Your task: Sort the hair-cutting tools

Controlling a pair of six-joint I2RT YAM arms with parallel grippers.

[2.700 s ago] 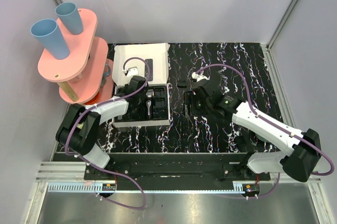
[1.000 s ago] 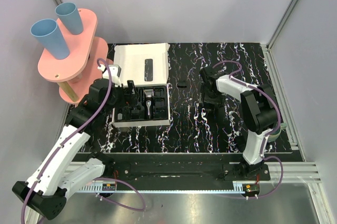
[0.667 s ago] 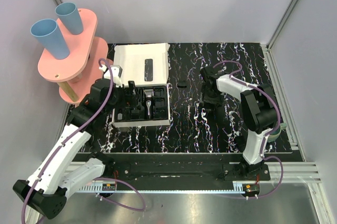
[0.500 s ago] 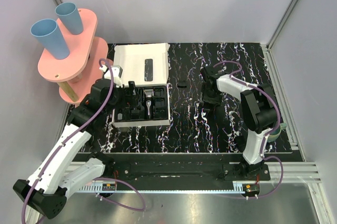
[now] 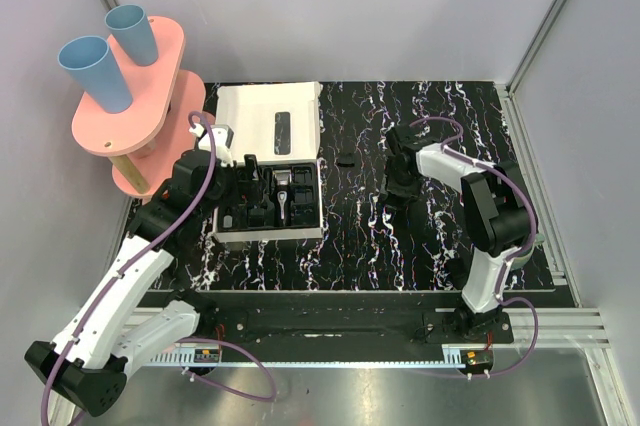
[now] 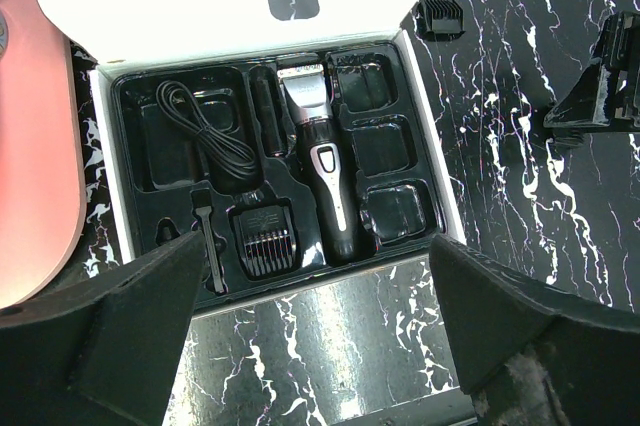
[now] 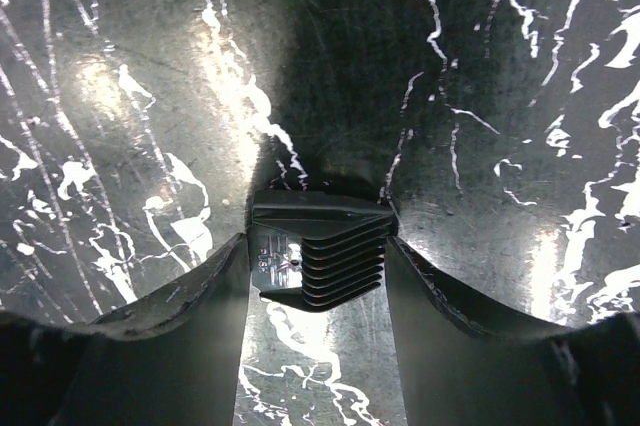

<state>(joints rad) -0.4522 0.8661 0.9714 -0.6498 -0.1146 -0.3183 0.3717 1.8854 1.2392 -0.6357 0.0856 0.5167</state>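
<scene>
A black comb attachment lies on the black marbled table, and my right gripper is shut on it, one finger pressed against each end. From above, that right gripper points down at mid-table. Another comb attachment lies loose left of it. The white box's black tray holds the slim clipper, a comb attachment, a coiled cable and a small brush. My left gripper hangs wide open above the tray's near edge, holding nothing.
The box's white lid lies folded back behind the tray. A pink tiered stand with two blue cups stands at the far left. Grey walls close in the table's sides and back.
The right gripper's fingers have closed in onto the comb attachment. Over the last second the left arm has stayed still, while the right arm has moved slightly.
</scene>
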